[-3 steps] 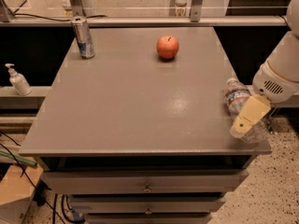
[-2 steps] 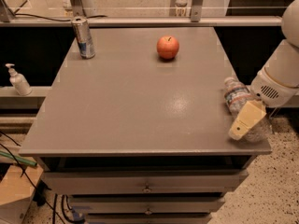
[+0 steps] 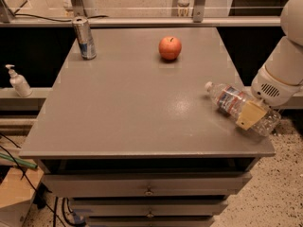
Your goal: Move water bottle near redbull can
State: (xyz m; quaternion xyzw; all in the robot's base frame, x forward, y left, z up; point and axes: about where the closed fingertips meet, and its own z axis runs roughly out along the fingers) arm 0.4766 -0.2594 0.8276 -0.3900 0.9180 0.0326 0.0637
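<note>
End effector [image 3: 249,116] closing on one water bottle [image 3: 229,98] at table [image 3: 142,122] edge; one redbull can [image 3: 84,38], one apple [image 3: 170,48].

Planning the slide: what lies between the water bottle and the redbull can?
Camera view: bare table; the apple sits off that line. The gripper is at the water bottle.

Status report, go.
Hand at water bottle, right edge of table. Bottle lying flat, cap inward. Redbull can upright, far left corner. Apple near the route.
</note>
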